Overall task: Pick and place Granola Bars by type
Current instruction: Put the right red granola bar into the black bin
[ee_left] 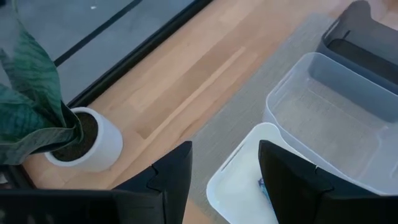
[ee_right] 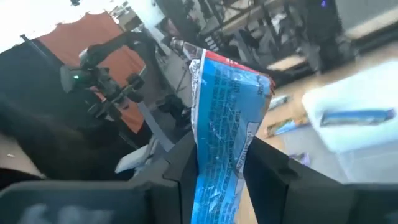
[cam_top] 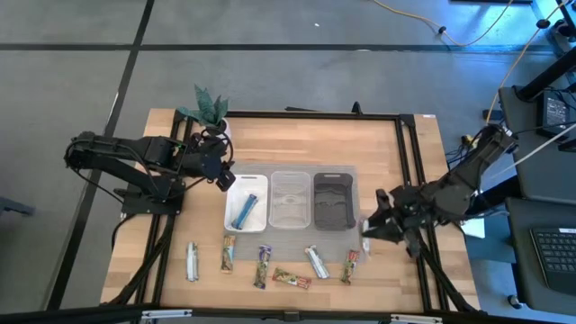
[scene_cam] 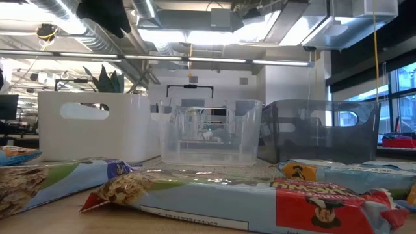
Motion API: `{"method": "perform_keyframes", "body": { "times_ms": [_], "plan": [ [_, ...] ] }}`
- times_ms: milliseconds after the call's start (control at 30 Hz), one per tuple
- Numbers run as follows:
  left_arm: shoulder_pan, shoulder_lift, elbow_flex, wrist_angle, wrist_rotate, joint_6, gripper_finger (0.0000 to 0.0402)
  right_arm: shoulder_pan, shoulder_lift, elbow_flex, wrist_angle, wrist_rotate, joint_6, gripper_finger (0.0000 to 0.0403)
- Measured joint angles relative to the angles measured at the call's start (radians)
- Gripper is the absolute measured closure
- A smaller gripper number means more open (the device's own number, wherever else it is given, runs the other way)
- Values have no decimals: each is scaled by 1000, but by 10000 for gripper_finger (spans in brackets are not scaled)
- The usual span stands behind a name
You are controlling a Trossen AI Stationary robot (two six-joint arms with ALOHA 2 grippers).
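High view, front edge of the table [cam_top: 297,135]: a row of six bars. From the left: a silver-white bar [cam_top: 192,261], a brown-green bar [cam_top: 228,253], a purple-tinted bar [cam_top: 262,266], a brown-green-red bar [cam_top: 292,278] lying crosswise, a second silver-white bar [cam_top: 316,262], and another brown-green-red bar [cam_top: 349,266].

Middle of the table: three trays side by side on a grey mat. White tray [cam_top: 246,202] holds one blue bar [cam_top: 245,212]; clear tray [cam_top: 289,199] and dark tray [cam_top: 333,200] show nothing inside.

Right gripper [cam_top: 371,225]: just beside the dark tray's right front corner, above the table. In its wrist view the jaws are closed on a blue-wrapped bar [ee_right: 224,130] with a red end, which stands up between the fingers [ee_right: 180,162].

Left gripper [cam_top: 224,179]: over the back left corner of the white tray, jaws parted, nothing between them.

Back left corner: a potted plant [cam_top: 209,112] in a white pot.
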Motion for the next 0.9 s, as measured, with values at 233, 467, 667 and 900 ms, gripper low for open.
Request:
{"method": "perform_keyframes", "body": {
  "times_ms": [233, 467, 667, 900],
  "plan": [
    [0, 0, 0, 0, -17, -34, 224, -146, 3, 0, -201, 267, 178, 284],
    [0, 0, 0, 0, -17, -36, 224, -316, 102, 0, -379, 191, 385, 284],
    [0, 0, 0, 0, -17, -36, 224, -426, 242, 0, -383, -37, 392, 283],
    [0, 0, 0, 0, -17, -36, 224, -520, 420, 0, -399, -203, 395, 283]
  ]
}}
